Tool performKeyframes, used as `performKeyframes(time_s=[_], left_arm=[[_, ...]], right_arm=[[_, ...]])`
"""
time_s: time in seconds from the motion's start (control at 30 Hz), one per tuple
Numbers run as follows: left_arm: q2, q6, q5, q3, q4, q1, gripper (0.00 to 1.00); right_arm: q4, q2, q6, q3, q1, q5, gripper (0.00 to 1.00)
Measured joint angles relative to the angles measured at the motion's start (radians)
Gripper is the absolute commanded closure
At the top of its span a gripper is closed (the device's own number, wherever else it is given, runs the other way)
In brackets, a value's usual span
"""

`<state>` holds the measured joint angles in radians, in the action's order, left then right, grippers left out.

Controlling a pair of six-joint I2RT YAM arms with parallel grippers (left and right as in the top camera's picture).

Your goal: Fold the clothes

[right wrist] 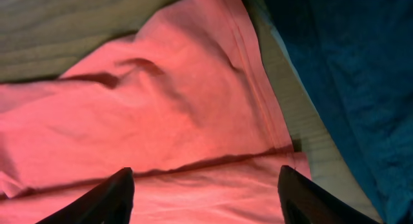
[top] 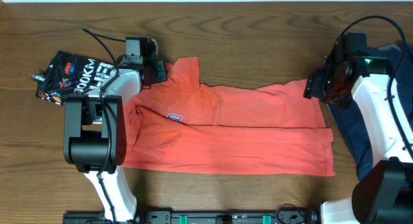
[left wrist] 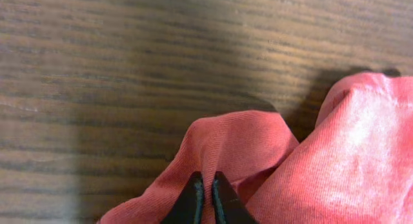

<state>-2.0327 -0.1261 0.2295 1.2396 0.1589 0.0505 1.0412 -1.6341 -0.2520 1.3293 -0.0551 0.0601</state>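
- coral-red shirt (top: 226, 130) lies flat across the middle of the wooden table (top: 258, 30), folded lengthwise into a wide band, long fold line running left to right
- small navy chest print (top: 173, 117) faces up near the shirt's left end
- left gripper (top: 155, 70) sits at the shirt's far-left corner by the sleeve, jaws clamped on a raised pinch of red fabric
- left wrist view: the two black fingertips (left wrist: 192, 198) are almost together with cloth between them, bare wood beyond
- right gripper (top: 316, 88) is over the shirt's far-right corner, fingers (right wrist: 110, 198) spread wide with nothing between them, red cloth and its stitched hem below
- can't tell if the right tips touch the cloth
- dark navy shirt (top: 348, 137) lies just right of the red one, partly under the right arm, with a thin strip of bare table between the two
- black shirt with white lettering (top: 71, 75) is crumpled at far left, beside the left arm, apart from the red shirt
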Motion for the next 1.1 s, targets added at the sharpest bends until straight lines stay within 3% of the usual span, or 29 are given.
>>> performKeyframes(time_s=[0.13, 0.37, 0.7, 0.73, 0.77, 0.87, 0.9, 1.1], left_arm=[[0.053, -0.012, 0.0, 0.0, 0.041, -0.005, 0.94], [0.305, -0.058, 0.037, 0.004, 0.124, -0.013, 0.94], [0.323, -0.065, 0.071, 0.014, 0.29, -0.013, 0.94], [0.323, -0.065, 0.074, 0.014, 0.296, -0.013, 0.94], [0.323, -0.065, 0.076, 0.014, 0.302, -0.013, 0.94], [0.323, -0.065, 0.079, 0.014, 0.318, -0.013, 0.94], [0.323, -0.066, 0.079, 0.014, 0.32, -0.013, 0.94], [0.323, -0.069, 0.079, 0.014, 0.341, -0.013, 0.94]], right_arm=[[-0.056, -0.021, 0.0, 0.0, 0.0, -0.003, 0.32], [-0.265, -0.187, 0.0, 0.0, -0.001, -0.024, 0.29], [-0.483, -0.397, -0.018, 0.0, -0.001, -0.061, 0.33], [-0.491, -0.408, -0.018, 0.001, -0.001, -0.071, 0.36], [-0.505, -0.41, -0.024, 0.003, -0.001, -0.071, 0.47], [-0.515, -0.421, -0.031, 0.009, -0.001, -0.084, 0.92], [-0.515, -0.422, -0.035, 0.011, -0.002, -0.087, 0.99], [-0.481, -0.424, -0.053, 0.021, -0.003, -0.097, 0.99]])
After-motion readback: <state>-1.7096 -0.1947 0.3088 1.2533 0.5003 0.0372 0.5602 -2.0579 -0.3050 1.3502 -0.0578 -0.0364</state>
